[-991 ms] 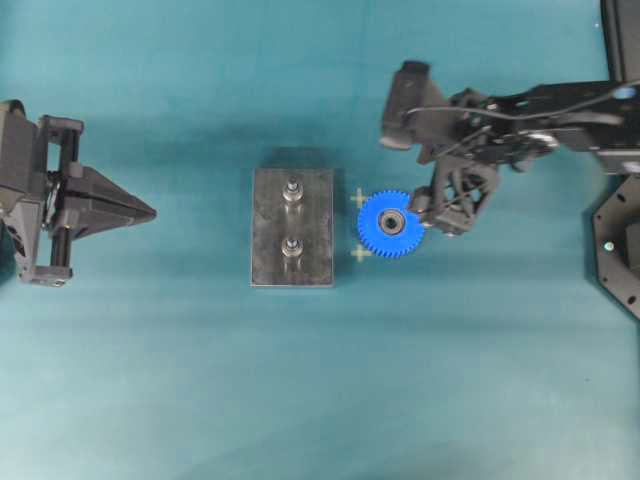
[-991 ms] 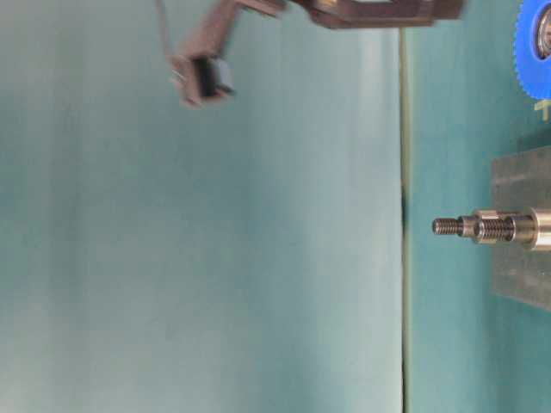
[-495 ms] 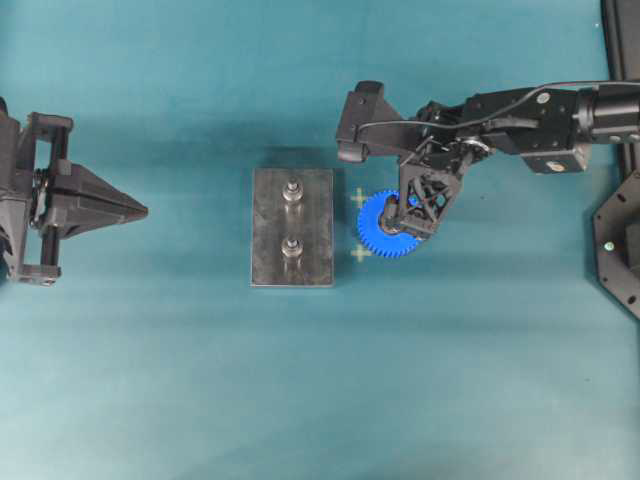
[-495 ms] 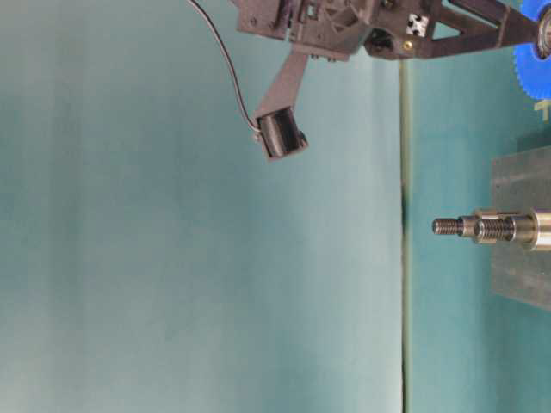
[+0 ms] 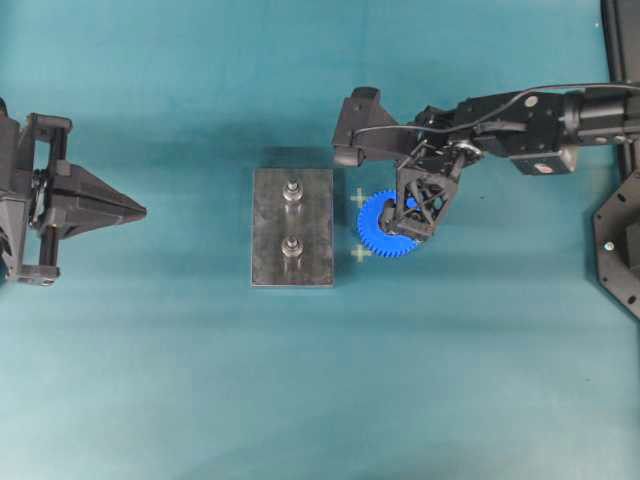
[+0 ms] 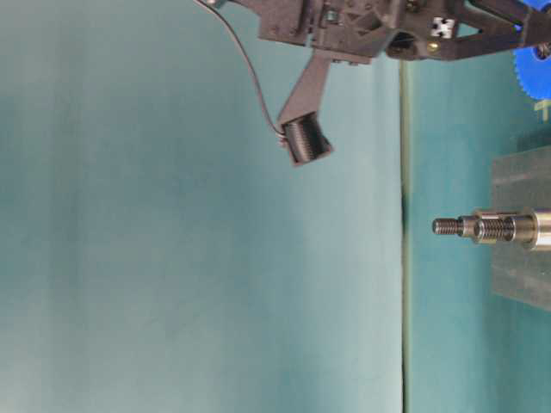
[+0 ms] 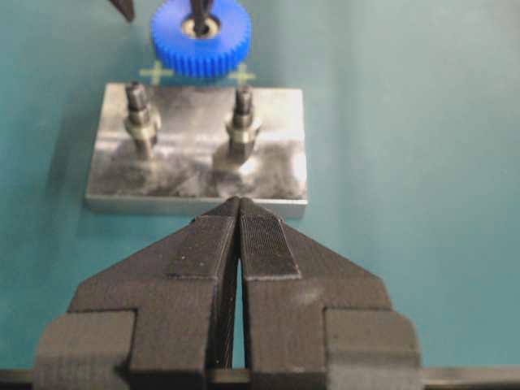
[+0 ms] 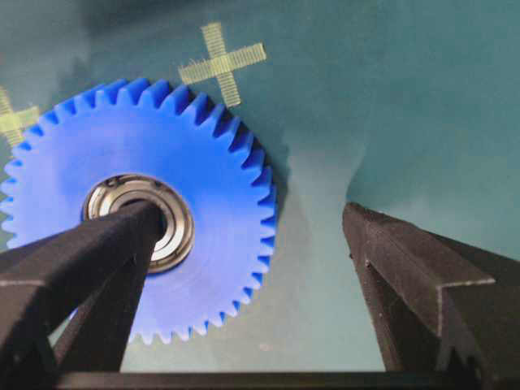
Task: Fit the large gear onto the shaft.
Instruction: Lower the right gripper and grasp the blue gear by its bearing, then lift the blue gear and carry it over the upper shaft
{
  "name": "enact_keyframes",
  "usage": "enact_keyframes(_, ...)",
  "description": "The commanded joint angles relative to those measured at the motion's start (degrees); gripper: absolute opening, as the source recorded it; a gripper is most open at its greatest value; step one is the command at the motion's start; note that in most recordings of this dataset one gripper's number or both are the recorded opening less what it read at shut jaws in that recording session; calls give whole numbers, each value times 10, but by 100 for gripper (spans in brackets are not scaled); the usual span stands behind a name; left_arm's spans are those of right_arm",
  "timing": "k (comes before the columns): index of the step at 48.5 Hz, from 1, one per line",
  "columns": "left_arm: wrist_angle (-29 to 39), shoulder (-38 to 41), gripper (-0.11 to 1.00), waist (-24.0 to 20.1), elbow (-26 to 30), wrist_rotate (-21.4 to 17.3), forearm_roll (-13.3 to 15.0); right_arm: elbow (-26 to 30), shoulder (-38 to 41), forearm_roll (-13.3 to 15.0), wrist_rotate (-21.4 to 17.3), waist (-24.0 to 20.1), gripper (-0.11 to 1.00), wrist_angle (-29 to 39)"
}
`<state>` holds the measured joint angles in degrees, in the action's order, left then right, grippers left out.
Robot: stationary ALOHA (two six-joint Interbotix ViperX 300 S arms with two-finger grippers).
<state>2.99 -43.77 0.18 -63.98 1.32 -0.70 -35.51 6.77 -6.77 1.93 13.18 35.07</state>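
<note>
Overhead view: a grey metal plate (image 5: pixel 292 228) lies on the teal table (image 5: pixel 200 400), with the large gear (image 5: pixel 385 232) flat on the table just beside the plate's right edge.
Large gear: bright blue, toothed, with a silver-and-black bearing hub (image 8: pixel 146 218) in its centre; it lies between two pale tape crosses (image 5: pixel 359 198) on the table.
Shaft: the peg (image 5: pixel 292 190) nearer a plate end stands upright and bare; its twin peg (image 5: pixel 292 247) stands on the same plate, further from its end.
Right gripper (image 8: pixel 252 236): jaws spread wide, pointing down over the gear. In the right wrist view one finger (image 8: pixel 89 260) crosses the bearing hub and the other finger (image 8: pixel 414 268) is beyond the toothed rim, over bare table. Whether either touches the gear cannot be told.
Left gripper (image 7: pixel 238 218): jaws pressed together, holding nothing, well apart from the plate at the table's left side, pointed toward it.
Table-level view: both pegs line up as one threaded silver stud (image 6: pixel 482 228).
</note>
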Motion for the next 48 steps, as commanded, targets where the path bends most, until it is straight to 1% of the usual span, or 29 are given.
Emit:
enact_keyframes(1, -3, 0, 0, 0, 6, 1, -1, 11, 0, 2, 3, -1, 94, -2)
enact_keyframes(9, -3, 0, 0, 1, 5, 2, -1, 11, 8, 2, -2, -1, 93, 3)
enact_keyframes(14, -3, 0, 0, 0, 4, 2, -1, 13, 9, 2, -4, -1, 88, 6)
enact_keyframes(17, -3, 0, 0, 1, 4, 3, -1, 14, 9, 2, -6, -1, 78, 11)
enact_keyframes(23, -3, 0, 0, 1, 4, 3, -1, 14, 10, 2, -7, -1, 49, 24)
enact_keyframes(28, -3, 0, 0, 1, 4, 3, -1, 16, 9, 2, -14, -1, 49, 33)
enact_keyframes(37, -3, -1, 0, 1, 3, 3, -1, 34, -8, 2, -40, -1, 49, 47)
enact_keyframes(43, -3, -3, 0, 0, 3, 4, -1, 58, -24, 2, -41, -1, 49, 62)
enact_keyframes(48, -3, -7, 0, 1, 2, 4, -1, 87, -28, 2, -42, -1, 49, 91)
